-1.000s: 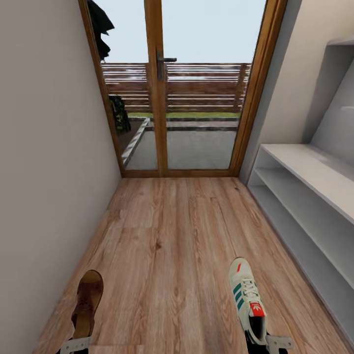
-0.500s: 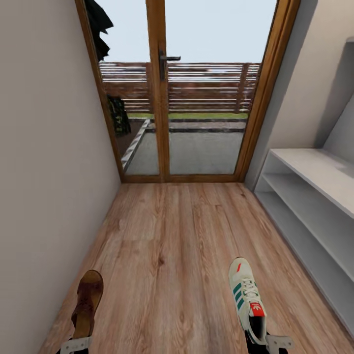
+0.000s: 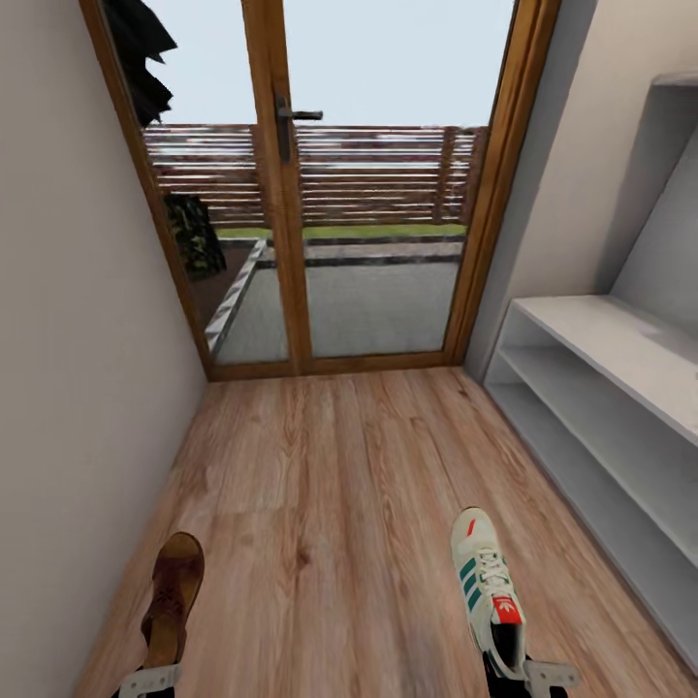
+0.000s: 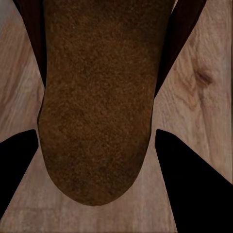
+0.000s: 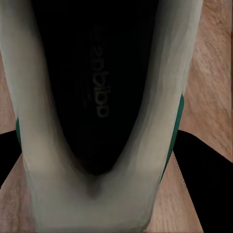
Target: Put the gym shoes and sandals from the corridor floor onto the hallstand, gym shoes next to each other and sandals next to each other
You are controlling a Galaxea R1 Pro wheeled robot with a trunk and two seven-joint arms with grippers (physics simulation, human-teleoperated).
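With the left gripper [image 3: 147,681] clamped on a sandal [image 3: 172,596] and the right gripper [image 3: 545,676] on a gym shoe [image 3: 487,588], both ahead of the fingers, carrying was underway; next, turning toward the hallstand [image 3: 620,388] at the right.

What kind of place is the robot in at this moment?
Most likely a narrow entrance corridor of a home: a wood-framed glazed door looks onto a fenced yard, a low grey shoe rack stands along the right wall, and the floor is wood-grain planks.
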